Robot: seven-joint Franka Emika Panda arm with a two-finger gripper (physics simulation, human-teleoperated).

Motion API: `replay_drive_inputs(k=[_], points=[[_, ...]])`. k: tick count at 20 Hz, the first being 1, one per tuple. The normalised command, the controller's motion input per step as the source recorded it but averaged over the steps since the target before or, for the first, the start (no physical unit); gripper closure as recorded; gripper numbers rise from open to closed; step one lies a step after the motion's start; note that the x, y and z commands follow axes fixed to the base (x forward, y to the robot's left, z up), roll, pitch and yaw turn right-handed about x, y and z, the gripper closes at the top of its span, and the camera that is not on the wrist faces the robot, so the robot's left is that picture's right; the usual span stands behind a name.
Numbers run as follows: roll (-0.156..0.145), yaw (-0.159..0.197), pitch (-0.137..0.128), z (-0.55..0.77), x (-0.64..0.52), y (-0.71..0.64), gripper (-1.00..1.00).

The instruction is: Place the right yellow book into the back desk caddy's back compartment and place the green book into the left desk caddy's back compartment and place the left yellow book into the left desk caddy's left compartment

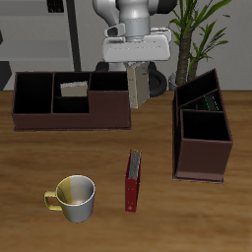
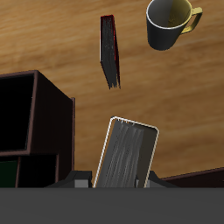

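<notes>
My gripper [image 1: 137,67] is shut on a yellow book [image 1: 139,87] and holds it upright above the table, beside the end of the back desk caddy [image 1: 30,120]. In the wrist view the held book [image 2: 128,154] shows its grey pages between the fingers [image 2: 80,182]. Another yellow book [image 1: 74,89] lies in a far compartment of the back caddy. The green book [image 1: 208,99] sits in the farther compartment of the left desk caddy [image 1: 202,172], which also shows in the wrist view [image 2: 44,105] with a sliver of green [image 2: 7,171].
A dark red book [image 1: 133,181] stands upright on the table near the front edge, also in the wrist view [image 2: 109,51]. A yellow-and-grey mug [image 1: 74,197] stands beside it [image 2: 170,23]. A potted plant [image 1: 202,30] stands at the back.
</notes>
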Motion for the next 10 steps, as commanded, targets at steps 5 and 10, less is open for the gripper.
replay_drive_inputs(k=[5,10], points=[[-0.013,0.048,-0.059,0.46,-0.56,0.51,1.0],[0.073,0.058,-0.055,0.23,-0.47,0.54,1.0]])
